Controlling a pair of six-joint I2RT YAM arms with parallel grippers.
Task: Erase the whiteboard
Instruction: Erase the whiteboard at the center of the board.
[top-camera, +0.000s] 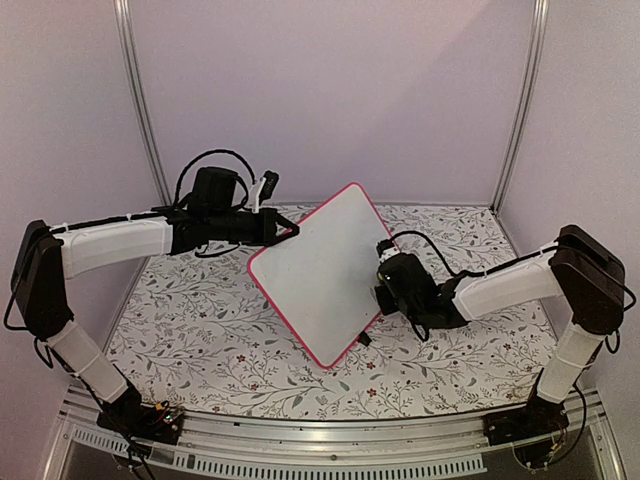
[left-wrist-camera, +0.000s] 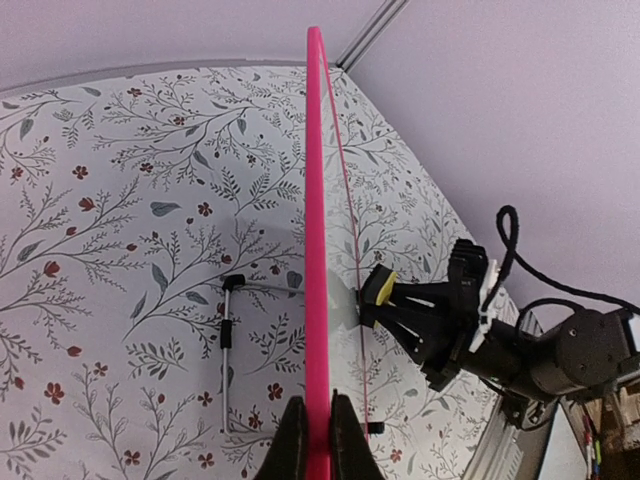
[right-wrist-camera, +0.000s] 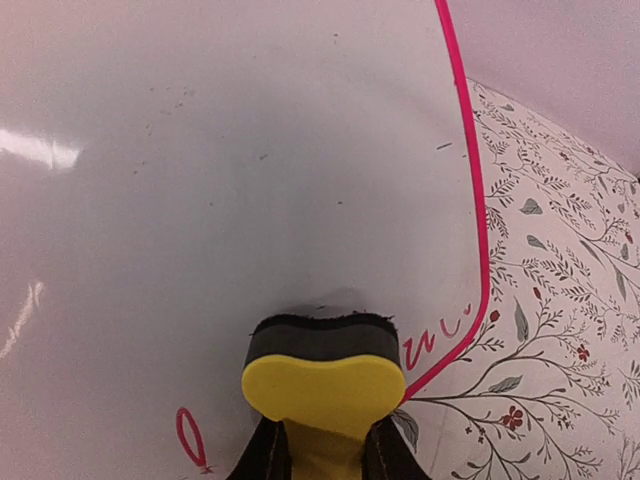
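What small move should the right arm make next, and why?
Probably slide the eraser sideways across the whiteboard onto the red squiggle by the frame corner. Its felt face rests on the board just beside that mark, and a red loop sits on the other side.

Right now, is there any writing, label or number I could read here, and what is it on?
No clear word anywhere.
Red loop, like "0", on the whiteboard, left of the yellow eraser.
Red squiggles, perhaps "w u", near the board's corner: unreadable leftovers.
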